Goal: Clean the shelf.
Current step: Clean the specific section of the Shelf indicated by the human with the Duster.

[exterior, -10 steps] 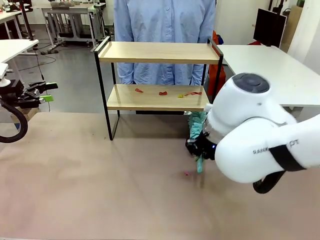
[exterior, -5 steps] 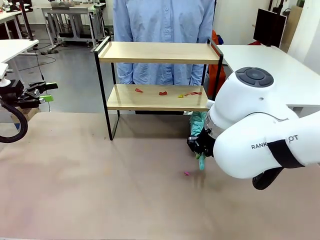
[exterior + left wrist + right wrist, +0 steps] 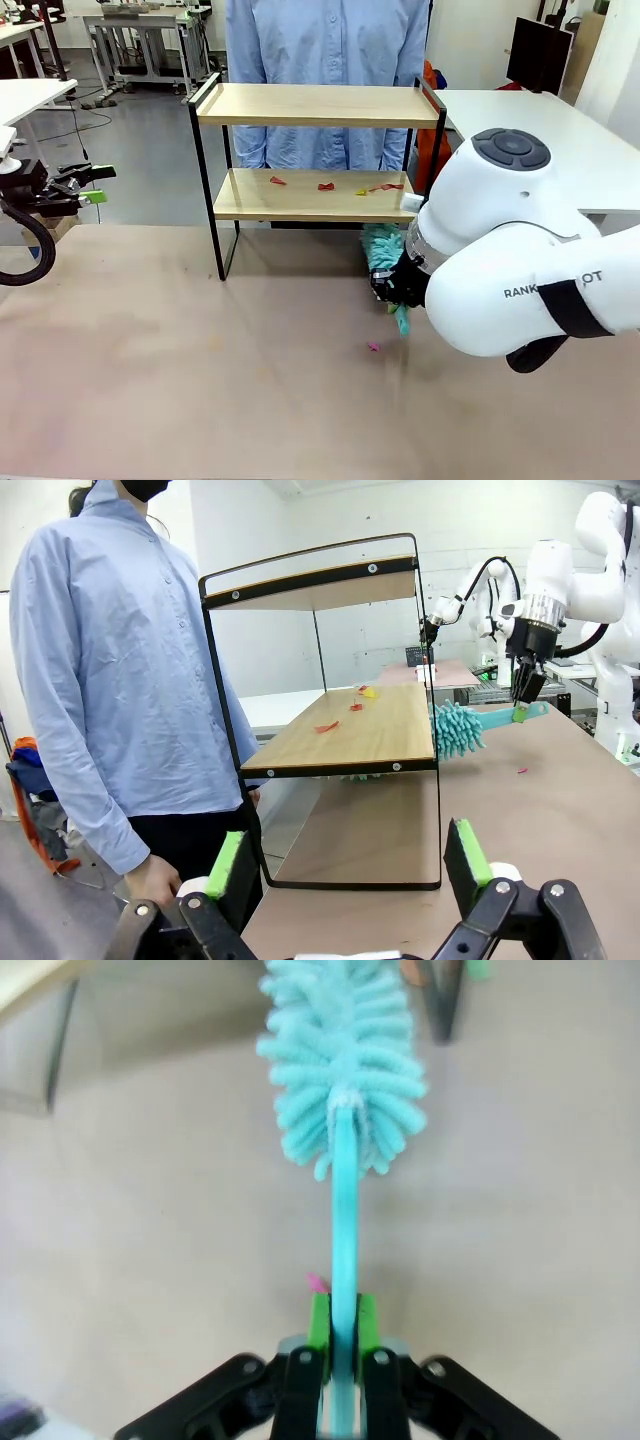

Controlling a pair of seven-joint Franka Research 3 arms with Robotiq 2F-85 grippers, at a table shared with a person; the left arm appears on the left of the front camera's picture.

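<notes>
A wide stretch of bare brown tabletop point(image 3: 200, 380) lies open nearest, with one tiny pink scrap point(image 3: 373, 347) near the right gripper point(image 3: 342, 1318). Its green pads pinch the thin, smooth handle of a teal duster point(image 3: 340, 1070), whose fluffy head points toward the shelf point(image 3: 315, 105), just beside the lower board's right front corner. The left gripper point(image 3: 347, 860) hangs far left, jaws spread wide. The shelf stands far middle, long side facing the robot: two pale wooden boards in a thin black frame, with red scraps point(image 3: 325, 186) on the lower board. A person point(image 3: 330, 40) stands behind.
</notes>
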